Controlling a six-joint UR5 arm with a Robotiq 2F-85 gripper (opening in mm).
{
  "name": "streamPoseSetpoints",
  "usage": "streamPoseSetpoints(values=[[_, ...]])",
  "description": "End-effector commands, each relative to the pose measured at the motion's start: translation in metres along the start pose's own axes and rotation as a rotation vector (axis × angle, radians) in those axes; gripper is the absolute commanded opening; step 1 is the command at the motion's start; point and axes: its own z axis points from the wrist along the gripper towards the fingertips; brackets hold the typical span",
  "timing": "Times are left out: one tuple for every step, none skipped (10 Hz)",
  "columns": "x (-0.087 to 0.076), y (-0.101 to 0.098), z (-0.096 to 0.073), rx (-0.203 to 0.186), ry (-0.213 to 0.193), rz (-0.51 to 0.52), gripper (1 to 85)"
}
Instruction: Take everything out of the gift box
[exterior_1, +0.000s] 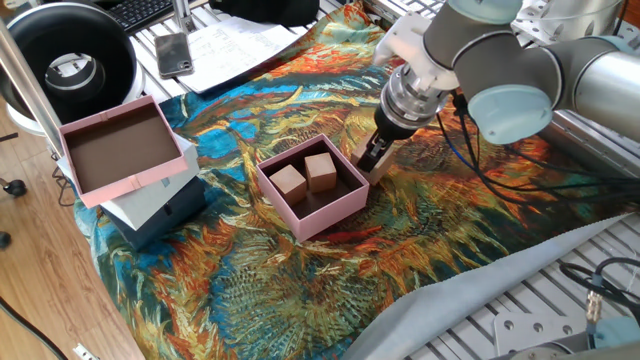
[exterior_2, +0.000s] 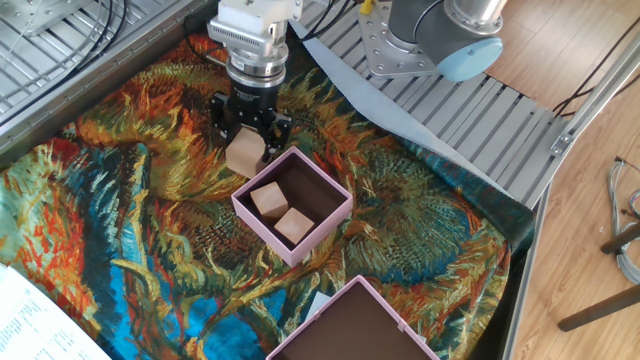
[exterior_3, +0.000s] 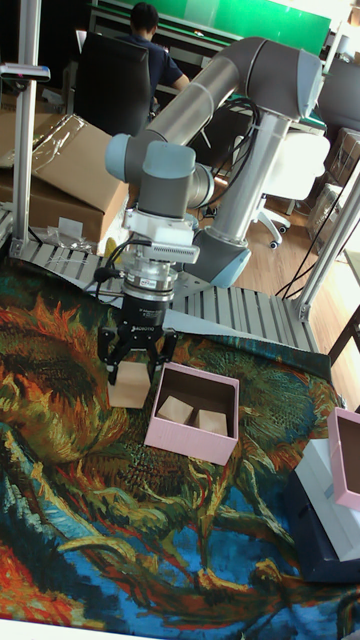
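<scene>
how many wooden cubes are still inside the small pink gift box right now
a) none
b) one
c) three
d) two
d) Two cubes sit side by side on the brown floor of the gift box, while the third cube is outside it, between the fingers of the end effector low over the patterned cloth next to the box.

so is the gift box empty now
No, two wooden cubes sit inside the gift box, while the gripper holds a third cube outside it.
</scene>
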Motion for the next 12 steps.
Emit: streamPoseSetpoints(values=[[-0.003, 0.000, 0.001, -0.007, -0.010, -0.010, 55.0], [-0.005, 0.003, 0.001, -0.018, -0.021, -0.020, 60.7], [-0.007, 0.005, 0.001, -0.024, -0.027, -0.022, 63.0], [-0.007, 0.006, 0.002, -0.028, -0.028, -0.020, 64.0], [-0.007, 0.007, 0.003, -0.029, -0.029, -0.021, 66.0], [-0.008, 0.007, 0.003, -0.032, -0.032, -0.028, 69.7], [-0.007, 0.010, -0.001, -0.044, -0.026, -0.034, 70.0], [-0.005, 0.010, -0.011, -0.050, -0.016, -0.038, 70.0], [-0.003, 0.011, -0.022, -0.056, -0.003, -0.040, 68.7], [-0.003, 0.016, -0.031, -0.075, 0.004, -0.034, 68.3], [-0.003, 0.014, -0.039, -0.061, 0.016, -0.055, 66.3], [-0.006, 0.018, -0.048, -0.056, 0.023, -0.072, 62.3]])
